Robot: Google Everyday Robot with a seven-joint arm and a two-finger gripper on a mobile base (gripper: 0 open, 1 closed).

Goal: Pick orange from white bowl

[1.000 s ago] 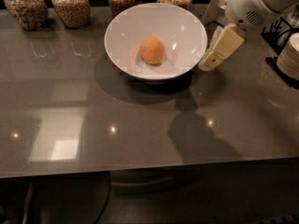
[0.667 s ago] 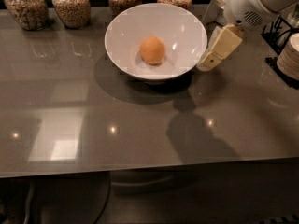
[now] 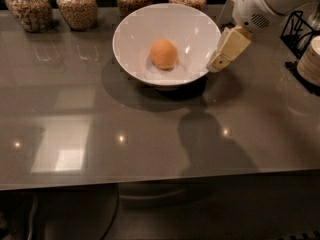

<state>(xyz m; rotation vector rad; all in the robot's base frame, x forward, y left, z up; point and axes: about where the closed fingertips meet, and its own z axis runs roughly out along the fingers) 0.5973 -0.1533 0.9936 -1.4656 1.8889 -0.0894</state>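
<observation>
The orange point(image 3: 164, 54) lies in the bottom of the white bowl point(image 3: 134, 39), near the bowl's middle, resting on the inner floor with its matte skin lit from above and nothing touching it. The bowl stands upright on its small base on the grey, glossy table point(image 3: 150, 139), towards the back and somewhat right of centre, and throws a dark round shadow onto the surface to its left and front. Just outside the bowl's right rim hangs the gripper point(image 3: 219, 63), a cream-coloured piece slanting down and to the left, its tip close against the outer wall of the bowl at rim height (whether it touches the rim cannot be made out). Whether the jaws are open or closed cannot be told from this angle, and they hold nothing that can be seen. Above the gripper, the white rounded wrist of the arm point(image 3: 260, 6) reaches in from the upper right corner. The arm's shadow point(image 3: 210, 144) falls on the table in front of the bowl. Along the table's back edge stand four glass jars of grains point(image 3: 77, 6), two to the left of the bowl and two behind it. At the far right stand a black wire rack point(image 3: 297, 31) and, nearer, a pale round stack point(image 3: 311, 59) cut off by the edge.
</observation>
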